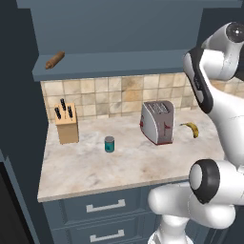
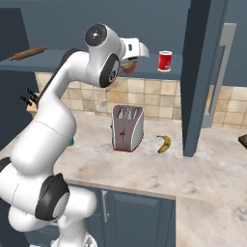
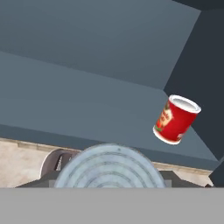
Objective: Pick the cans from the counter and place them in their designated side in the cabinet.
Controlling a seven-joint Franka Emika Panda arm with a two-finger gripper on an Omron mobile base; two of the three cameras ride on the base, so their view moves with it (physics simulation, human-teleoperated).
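A teal-labelled can (image 1: 109, 144) stands upright on the beige counter (image 1: 95, 167), between the knife block and the toaster. My gripper (image 2: 129, 64) is raised to the front edge of the cabinet shelf (image 2: 58, 65) and is shut on the shorter can (image 2: 127, 66), whose red-orange and green label shows under the hand. In the hand view that can's ringed grey metal top (image 3: 109, 168) sits right in front of the camera and hides the fingertips. The dark blue-grey shelf board (image 3: 87, 109) stretches ahead of it.
A red can with white bands (image 2: 165, 61) stands on the shelf to the right of my hand. A rolling pin (image 1: 55, 60) lies at the shelf's left end. Toaster (image 1: 157, 122), banana (image 1: 191, 128) and knife block (image 1: 66, 123) share the counter. A tall cabinet panel (image 2: 200, 77) rises at right.
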